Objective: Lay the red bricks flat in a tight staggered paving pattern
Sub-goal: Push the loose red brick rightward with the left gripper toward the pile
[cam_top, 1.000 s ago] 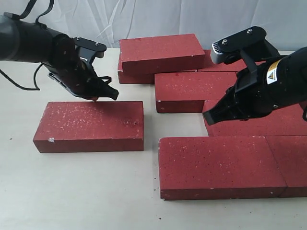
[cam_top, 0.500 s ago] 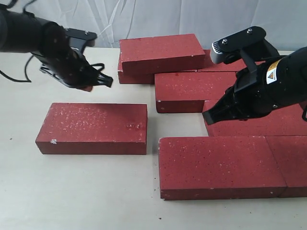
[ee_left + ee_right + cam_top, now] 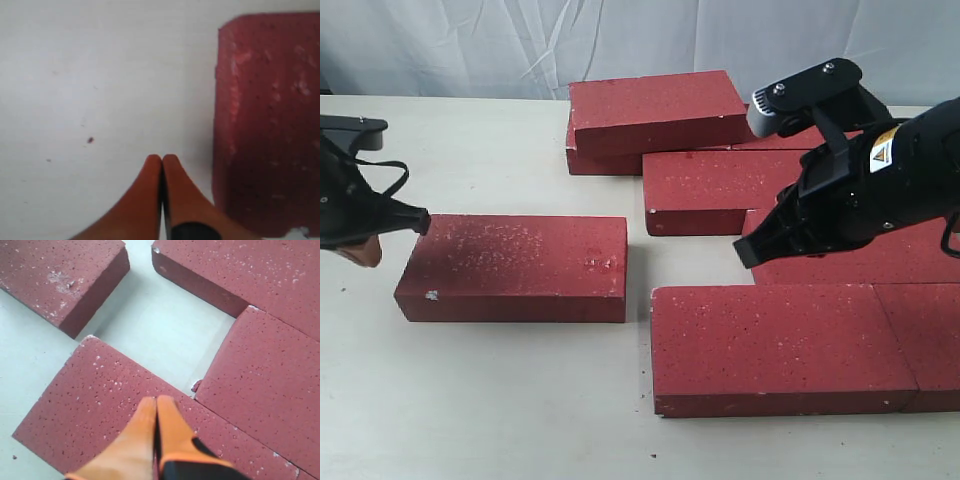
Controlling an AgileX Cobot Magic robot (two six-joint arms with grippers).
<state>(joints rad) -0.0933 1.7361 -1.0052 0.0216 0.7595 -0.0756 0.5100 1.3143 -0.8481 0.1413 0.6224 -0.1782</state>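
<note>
Dark red bricks lying flat on a pale table (image 3: 500, 400), with both grippers closed and empty.

The red bricks (image 3: 730, 190) are rough and matte, flecked with fine pale speckles. Most are grouped on the right in stepped rows, their long axes running left to right across the exterior view, and one at the back rests on top of another. The front brick (image 3: 770, 345) touches its neighbours behind and to the right. A lone brick (image 3: 515, 265) lies apart on the left, parallel to the rest, with a whitish chip at its near left corner. The right gripper (image 3: 745, 258) hangs over the front brick's upper face, orange fingertips (image 3: 156, 402) pressed together. The left gripper (image 3: 365, 252) sits just beside the lone brick's left end, its tips likewise together over bare table.
</note>
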